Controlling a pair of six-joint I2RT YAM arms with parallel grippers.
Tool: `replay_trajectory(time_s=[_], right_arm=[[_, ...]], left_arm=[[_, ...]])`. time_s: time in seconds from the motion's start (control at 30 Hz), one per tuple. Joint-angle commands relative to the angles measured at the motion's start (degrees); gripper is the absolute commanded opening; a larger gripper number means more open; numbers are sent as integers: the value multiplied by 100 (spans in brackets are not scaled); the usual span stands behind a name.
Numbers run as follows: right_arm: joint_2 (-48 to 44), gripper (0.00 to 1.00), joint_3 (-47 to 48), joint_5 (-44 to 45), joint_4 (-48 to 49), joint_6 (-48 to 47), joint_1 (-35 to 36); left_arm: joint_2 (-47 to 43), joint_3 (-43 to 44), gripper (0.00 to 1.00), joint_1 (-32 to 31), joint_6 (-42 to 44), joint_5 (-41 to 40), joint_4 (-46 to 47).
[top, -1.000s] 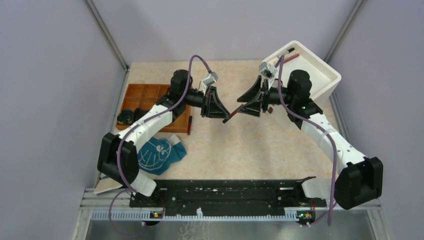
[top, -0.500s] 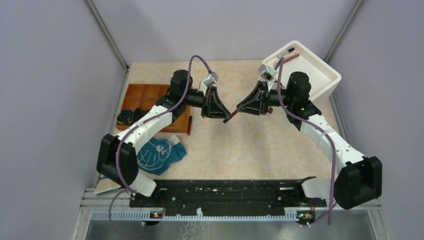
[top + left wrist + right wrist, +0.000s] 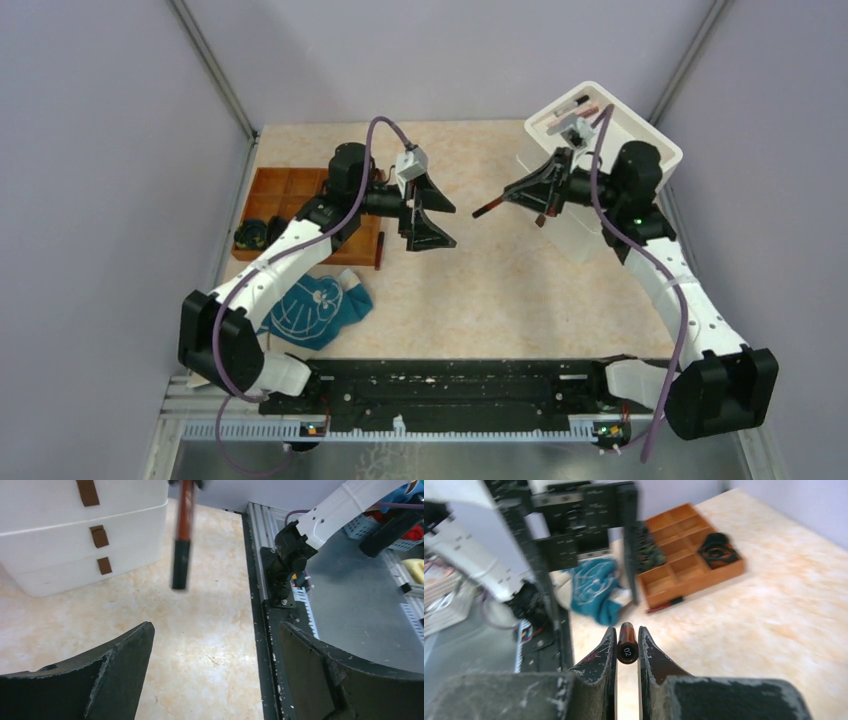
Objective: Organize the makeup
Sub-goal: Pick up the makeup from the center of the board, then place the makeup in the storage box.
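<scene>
The right claw [image 3: 627,630] is squeezing the dark red pencil [image 3: 627,647] and should be moving fast; the left claw [image 3: 215,630] is hanging open

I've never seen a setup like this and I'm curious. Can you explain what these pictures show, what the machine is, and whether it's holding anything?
This is a robot with two arms, a left arm and a right arm, bolted at the near edge of a table. Each arm ends in a two-finger gripper. One picture looks down from above. The other two come from small cameras on the wrists. The right gripper pinches a dark red pencil. The left gripper is open and empty. On the table sit a divided wooden tray, a teal cloth and a white bin.
</scene>
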Motion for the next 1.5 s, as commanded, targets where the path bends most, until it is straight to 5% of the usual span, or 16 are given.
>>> replay_trajectory(time_s=[0.0,0.43,0.93,1.47], right_arm=[[-326,0,541,620,-644,-85,-751],[455,0,1855,1604,-1421,930,-3195],[2550,2,3251,1595,-2298,1655,-3270],[3682,37,4503,2017,-3367,1532,-3081]], left_arm=[[-543,-148,99,1,759,-408,12],[-915,-517,99,6,1367,-935,-471],[-973,-684,99,4,1496,-1007,-533],[-934,-667,99,-3,1442,-992,-525]])
